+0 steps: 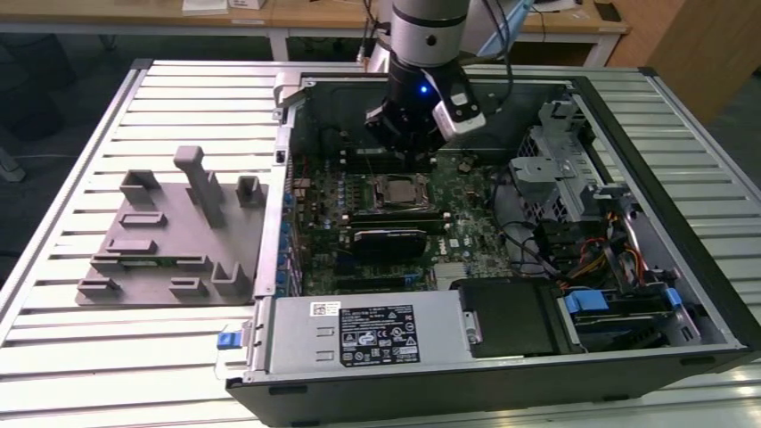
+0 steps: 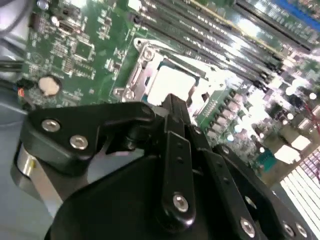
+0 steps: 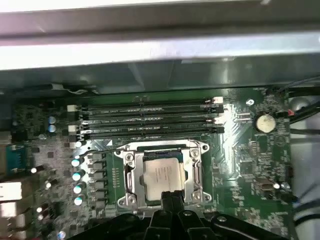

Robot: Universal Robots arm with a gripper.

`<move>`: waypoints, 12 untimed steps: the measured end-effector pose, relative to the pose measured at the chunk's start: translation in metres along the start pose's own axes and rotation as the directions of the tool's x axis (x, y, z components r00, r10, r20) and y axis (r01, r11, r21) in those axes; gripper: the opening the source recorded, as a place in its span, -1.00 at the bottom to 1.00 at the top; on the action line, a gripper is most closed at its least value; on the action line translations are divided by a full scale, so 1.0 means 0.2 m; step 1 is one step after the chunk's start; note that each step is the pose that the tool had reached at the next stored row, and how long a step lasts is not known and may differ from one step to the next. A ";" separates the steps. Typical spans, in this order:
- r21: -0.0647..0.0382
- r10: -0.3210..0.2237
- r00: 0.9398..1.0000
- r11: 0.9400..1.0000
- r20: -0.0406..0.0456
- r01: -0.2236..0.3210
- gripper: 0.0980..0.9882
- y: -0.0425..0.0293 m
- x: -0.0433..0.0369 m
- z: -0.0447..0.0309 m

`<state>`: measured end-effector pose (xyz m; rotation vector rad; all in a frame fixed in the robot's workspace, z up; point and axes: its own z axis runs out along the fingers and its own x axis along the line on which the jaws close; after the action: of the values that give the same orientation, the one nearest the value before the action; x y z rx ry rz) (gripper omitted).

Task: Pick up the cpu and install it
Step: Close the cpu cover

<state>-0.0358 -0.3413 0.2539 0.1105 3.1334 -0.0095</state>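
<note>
1. The cpu (image 3: 164,173) was sitting flat in the socket on the motherboard (image 3: 250,165), silver top facing up. The socket's metal frame (image 3: 131,175) ran around all four of its sides. I couldn't tell whether the frame was latched down.
2. The gripper (image 3: 170,196) hung just above the edge of the socket. In the first wrist view its two black fingers were pressed together at the tips, with barely a seam between them and nothing pinched there.
3. Same story in the second wrist view: the gripper (image 2: 173,100) came to one narrow point right by the bright top of the cpu (image 2: 172,82). Whether the tip actually touched the chip, I honestly couldn't say.
4. In the exterior view the arm reached down into the open computer case (image 1: 714,303), and the gripper (image 1: 408,160) was just over the cpu (image 1: 400,191), on the far side of it.
5. The memory slots (image 3: 150,120) ran in a row just beside the socket, and a coin battery (image 3: 264,121) sat further off on the board.
6. The grey tray (image 1: 167,241) lay on the slatted table (image 1: 71,357) towards the exterior view's left, well apart from the gripper.
7. The power supply (image 1: 356,330) filled the near end of the case.
</note>
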 end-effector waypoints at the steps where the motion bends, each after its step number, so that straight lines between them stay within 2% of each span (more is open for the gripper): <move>1: -0.001 0.000 1.000 1.000 0.001 0.000 -0.98 0.000 0.006 0.008; 3: 0.000 0.000 1.000 1.000 0.001 0.000 -0.98 -0.002 0.021 0.026; 5: 0.000 0.000 1.000 1.000 0.001 0.000 -0.98 -0.002 0.024 0.027; 6: 0.000 0.000 1.000 1.000 0.001 0.000 -0.98 -0.002 0.024 0.025; 7: 0.000 0.000 1.000 1.000 0.001 0.000 -0.98 -0.002 0.024 -0.003; 12: 0.000 0.000 1.000 1.000 0.002 0.000 -0.98 -0.003 0.032 0.003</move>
<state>-0.0422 -0.3414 0.2533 0.1104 3.1317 -0.0092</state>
